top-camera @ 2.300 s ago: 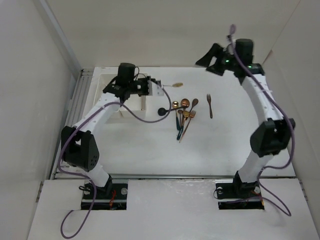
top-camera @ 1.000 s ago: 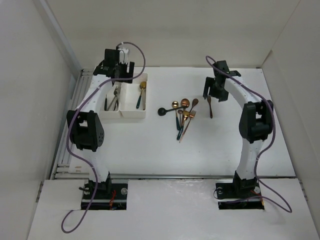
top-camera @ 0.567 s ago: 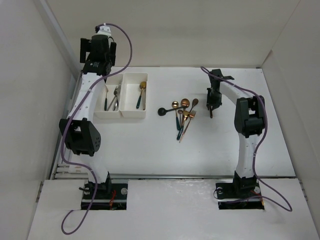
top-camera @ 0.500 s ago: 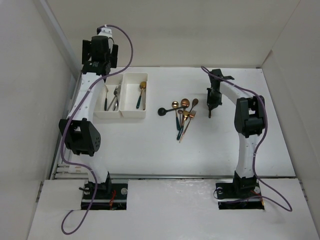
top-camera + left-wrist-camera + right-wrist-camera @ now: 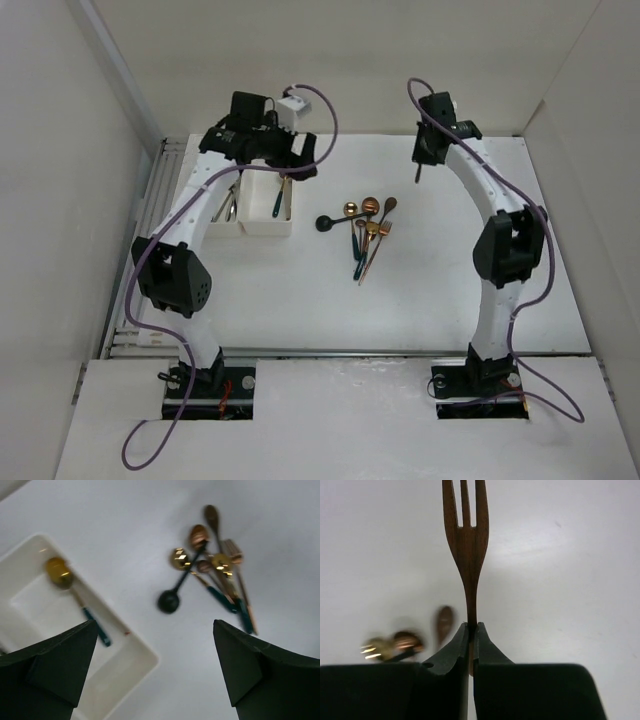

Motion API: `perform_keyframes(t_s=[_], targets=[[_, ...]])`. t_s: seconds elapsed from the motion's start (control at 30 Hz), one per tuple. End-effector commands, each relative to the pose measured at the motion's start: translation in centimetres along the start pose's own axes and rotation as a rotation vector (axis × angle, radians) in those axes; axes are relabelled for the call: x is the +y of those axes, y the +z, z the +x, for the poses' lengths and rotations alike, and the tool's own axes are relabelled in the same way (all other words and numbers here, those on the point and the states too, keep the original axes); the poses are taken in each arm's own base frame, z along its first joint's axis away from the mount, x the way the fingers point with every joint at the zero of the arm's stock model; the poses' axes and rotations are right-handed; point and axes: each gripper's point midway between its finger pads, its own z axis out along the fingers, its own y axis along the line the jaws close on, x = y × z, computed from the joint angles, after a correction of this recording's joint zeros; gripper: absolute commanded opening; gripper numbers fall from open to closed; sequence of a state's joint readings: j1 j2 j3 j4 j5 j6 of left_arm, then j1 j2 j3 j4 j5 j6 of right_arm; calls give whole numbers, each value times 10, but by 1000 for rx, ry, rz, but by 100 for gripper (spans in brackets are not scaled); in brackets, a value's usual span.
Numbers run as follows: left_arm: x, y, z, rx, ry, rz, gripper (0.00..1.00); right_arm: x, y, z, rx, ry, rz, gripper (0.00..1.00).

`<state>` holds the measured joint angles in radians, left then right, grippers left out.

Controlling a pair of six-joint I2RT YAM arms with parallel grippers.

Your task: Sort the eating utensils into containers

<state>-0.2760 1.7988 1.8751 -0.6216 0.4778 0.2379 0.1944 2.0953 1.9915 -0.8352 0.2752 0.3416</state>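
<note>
My right gripper (image 5: 419,160) (image 5: 471,630) is shut on the handle of a copper-brown fork (image 5: 467,540) and holds it off the table at the back, tines pointing away from the wrist. The fork (image 5: 416,176) hangs below the jaws. Several utensils (image 5: 365,230) (image 5: 215,575) lie in a pile mid-table, gold, copper, teal and a black spoon (image 5: 169,601). My left gripper (image 5: 295,162) (image 5: 155,680) is open and empty above the right white container (image 5: 266,228) (image 5: 131,666), which holds a gold-headed teal spoon (image 5: 75,592). The left container (image 5: 222,232) is partly hidden by the arm.
White walls close in the table at the back and on both sides. A metal rail (image 5: 150,230) runs along the left edge beside the containers. The purple cable (image 5: 325,115) of the left arm loops above its wrist.
My right gripper shut on the fork to the right of the pile and lifted it toward the back. My left arm swung from the back-left corner to over the right container.
</note>
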Motion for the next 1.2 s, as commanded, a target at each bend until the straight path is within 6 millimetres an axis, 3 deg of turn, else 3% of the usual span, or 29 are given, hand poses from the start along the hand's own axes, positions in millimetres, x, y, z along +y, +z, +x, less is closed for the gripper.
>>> perform_keyframes(t_s=[0.0, 0.13, 0.17, 0.2, 0.23, 0.43, 0.53, 0.57, 0.6, 0.7, 0.73, 0.83, 0.9, 0.93, 1.07, 1.17], targets=[[-74, -7, -14, -67, 19, 300, 100, 106, -128, -66, -302, 26, -374, 0], [-95, -2, -33, -134, -7, 389, 100, 186, -184, -41, -266, 79, -739, 0], [-101, 1, -34, -132, 0, 401, 100, 189, -193, -50, -294, 113, -766, 0], [-99, 1, -36, -140, 5, 391, 100, 205, -200, -36, -254, 101, -838, 0], [-104, 2, -36, -137, 10, 400, 100, 213, -218, -42, -281, 111, -899, 0], [-110, 2, -32, -134, -33, 458, 100, 243, -255, -24, -247, 106, -1048, 0], [-109, -4, -33, -141, -56, 477, 100, 243, -252, -16, -235, 104, -1036, 0], [-106, -10, -38, -162, -56, 480, 100, 243, -243, -9, -213, 101, -1022, 0], [-101, -8, -36, -160, -72, 473, 100, 245, -249, -7, -215, 105, -1036, 0], [-89, -4, -35, -159, -101, 415, 86, 249, -253, 5, -193, 88, -1050, 0], [-86, -3, -35, -159, -102, 402, 72, 247, -258, 3, -202, 90, -1056, 0], [-84, 2, -27, -141, -116, 390, 51, 249, -261, 5, -212, 89, -1061, 0], [-80, 5, -22, -126, -128, 368, 17, 249, -261, 5, -207, 97, -1062, 0], [-80, 5, -22, -125, -128, 368, 17, 249, -261, 5, -207, 97, -1062, 0], [-75, 5, -14, -108, -114, 360, 0, 252, -263, 3, -209, 93, -1078, 0], [-72, 1, -12, -105, -97, 352, 0, 255, -268, 1, -209, 86, -1101, 0]])
